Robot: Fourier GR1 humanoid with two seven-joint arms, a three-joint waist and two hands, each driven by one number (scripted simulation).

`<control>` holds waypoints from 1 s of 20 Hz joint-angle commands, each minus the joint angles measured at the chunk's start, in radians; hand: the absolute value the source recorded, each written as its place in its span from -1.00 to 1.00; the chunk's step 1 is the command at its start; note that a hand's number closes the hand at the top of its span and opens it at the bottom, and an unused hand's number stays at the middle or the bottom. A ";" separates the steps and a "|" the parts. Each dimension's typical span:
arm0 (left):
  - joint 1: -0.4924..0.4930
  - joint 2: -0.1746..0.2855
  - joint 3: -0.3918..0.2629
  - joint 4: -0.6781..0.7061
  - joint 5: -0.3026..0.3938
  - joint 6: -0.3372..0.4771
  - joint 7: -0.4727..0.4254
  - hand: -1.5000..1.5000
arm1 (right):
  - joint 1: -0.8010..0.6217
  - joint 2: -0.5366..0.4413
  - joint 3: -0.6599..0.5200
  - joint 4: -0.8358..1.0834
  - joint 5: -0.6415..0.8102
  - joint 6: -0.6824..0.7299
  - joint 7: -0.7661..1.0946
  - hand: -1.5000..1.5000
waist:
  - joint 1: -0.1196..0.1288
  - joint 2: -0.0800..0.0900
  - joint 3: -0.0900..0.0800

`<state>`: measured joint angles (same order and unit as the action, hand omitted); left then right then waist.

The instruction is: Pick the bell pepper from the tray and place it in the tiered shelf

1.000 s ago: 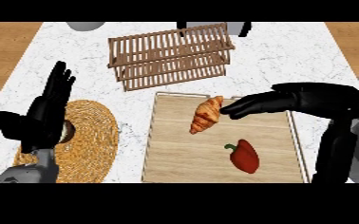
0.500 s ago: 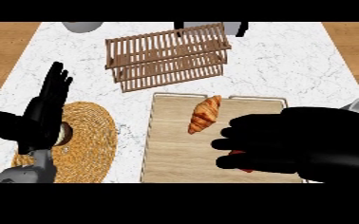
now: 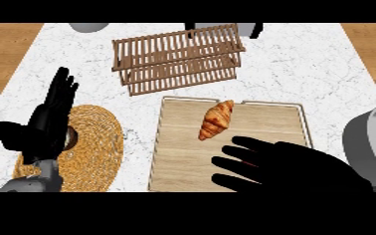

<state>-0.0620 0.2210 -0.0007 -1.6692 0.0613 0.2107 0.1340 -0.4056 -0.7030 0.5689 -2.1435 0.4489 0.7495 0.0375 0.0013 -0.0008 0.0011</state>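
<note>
- left hand (image 3: 47, 124): at the view's left edge, fingers straight and up, holds nothing, resting over the edge of the woven mat (image 3: 99, 144).
- tiered shelf (image 3: 180, 57): wooden slats, on the counter (image 3: 308, 64) beyond the tray, nothing seen on its levels. This is the goal spot.
- tray (image 3: 257, 122): pale wood with a raised rim, just right of the mat.
- croissant (image 3: 217, 120): lies in the tray's upper middle, just ahead of the right fingertips and apart from them.
- right hand (image 3: 294, 169): low over the tray's near right part, fingers spread and stretched toward the left, not curled on anything that shows.
- bell pepper: not visible. Judged to sit on the tray under the right palm, since the hand covers that area.
- Step in hand, as a judgement: closing in for the grasp.
  - Settle the palm down over the pepper.
  - Curl fingers and thumb round its body.
  - Keep the fingertips off the croissant.
  - Lift straight up over the rim before swinging toward the shelf.
</note>
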 commanded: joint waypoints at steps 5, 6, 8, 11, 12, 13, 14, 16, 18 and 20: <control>-0.002 -0.028 -0.015 -0.005 -0.021 0.004 0.009 0.00 | 0.088 -0.037 0.135 0.092 0.380 -0.149 -0.057 -1.00 | -0.002 0.001 0.000; -0.027 0.019 0.030 -0.050 -0.002 -0.013 0.065 0.00 | 0.074 -0.015 0.098 0.127 0.377 -0.152 -0.088 -1.00 | 0.002 0.001 0.000; 0.008 -0.027 -0.014 -0.082 -0.037 0.009 0.072 0.00 | 0.111 0.008 0.081 0.155 0.401 -0.172 -0.143 -1.00 | 0.001 0.000 -0.001; 0.085 -0.068 -0.021 -0.016 -0.048 -0.003 -0.063 0.00 | 0.088 0.111 0.107 0.179 0.433 -0.121 -0.093 -1.00 | 0.003 0.000 -0.001; 0.027 -0.006 0.062 0.021 0.000 -0.055 -0.053 0.00 | 0.132 0.034 0.041 0.156 0.430 -0.132 -0.181 -1.00 | -0.001 0.000 -0.001; 0.014 -0.002 0.048 -0.037 -0.006 -0.052 0.017 0.00 | 0.143 0.104 0.088 0.204 0.485 -0.177 -0.154 -1.00 | 0.001 0.000 -0.001; -0.001 -0.013 0.043 -0.006 -0.019 -0.049 0.000 0.00 | 0.114 0.121 0.078 0.260 0.502 -0.188 -0.200 -1.00 | 0.002 0.001 -0.001; -0.005 -0.014 0.055 -0.024 -0.002 -0.062 0.027 0.00 | 0.142 0.128 0.068 0.257 0.527 -0.177 -0.221 -1.00 | 0.000 0.000 -0.001; -0.019 -0.007 0.059 -0.029 -0.021 -0.060 0.035 0.00 | 0.158 0.103 0.051 0.296 0.561 -0.227 -0.290 -1.00 | 0.000 0.001 -0.001; -0.032 -0.032 0.058 0.066 -0.047 -0.052 -0.050 0.00 | 0.138 0.154 0.048 0.311 0.589 -0.198 -0.256 -1.00 | -0.001 0.001 -0.001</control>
<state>-0.0579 0.1948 0.0350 -1.6923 0.0282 0.1687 0.1464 -0.2674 -0.5918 0.6284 -1.8803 0.9795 0.5625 -0.1935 0.0019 -0.0002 0.0002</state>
